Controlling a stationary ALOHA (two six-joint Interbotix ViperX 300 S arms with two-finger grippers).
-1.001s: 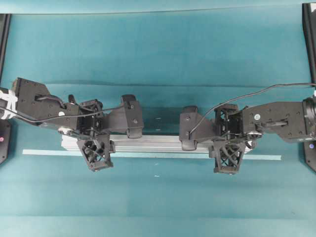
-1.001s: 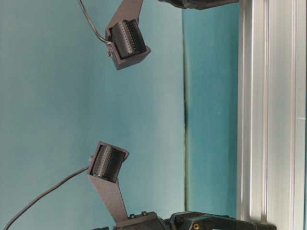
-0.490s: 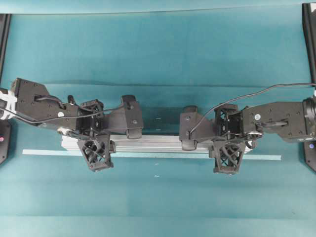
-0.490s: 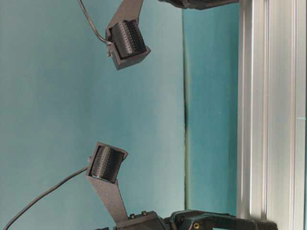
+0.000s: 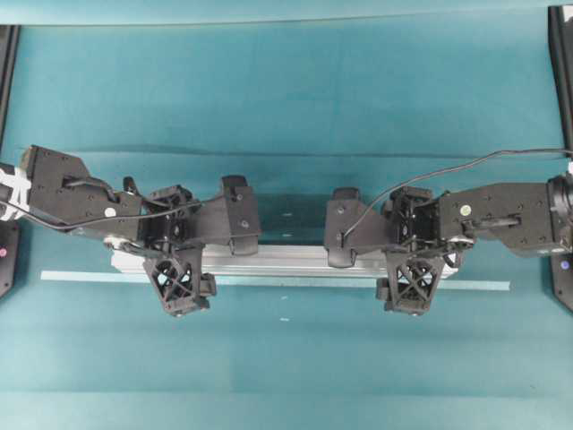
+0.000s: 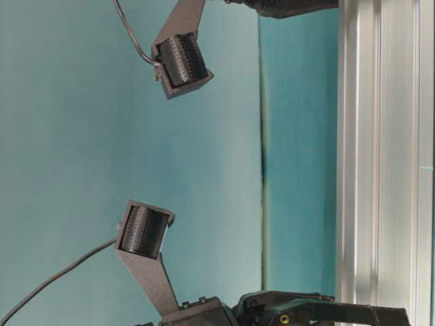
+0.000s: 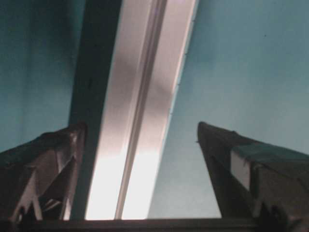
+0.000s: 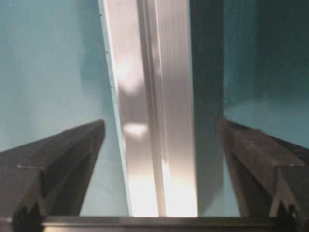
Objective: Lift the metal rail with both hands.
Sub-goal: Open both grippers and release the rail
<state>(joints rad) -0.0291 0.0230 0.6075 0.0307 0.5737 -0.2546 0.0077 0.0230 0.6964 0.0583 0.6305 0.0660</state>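
The metal rail point(image 5: 286, 260), a long grooved silver bar, lies flat on the teal table across the middle. My left gripper point(image 5: 175, 247) straddles its left part and is open. In the left wrist view the rail point(image 7: 145, 63) runs between the spread fingers point(image 7: 43, 164) of that gripper point(image 7: 140, 125), nearer the left one, with bare table on its right. My right gripper point(image 5: 408, 247) straddles the rail's right part and is also open. In the right wrist view the rail point(image 8: 154, 58) passes through this gripper point(image 8: 160, 122), with gaps on both sides. The table-level view shows the rail point(image 6: 380, 163) resting on the surface.
A thin pale tape strip point(image 5: 81, 276) runs along the table just in front of the rail, reaching past both of its ends. Both wrist cameras point(image 6: 180, 61) hang over the cloth behind the rail. Black frame posts point(image 5: 560, 81) stand at the table's side edges.
Both grippers have opened, and their fingers now stand apart from the rail's sides. The rail has stayed where it was. The wrists shifted slightly.
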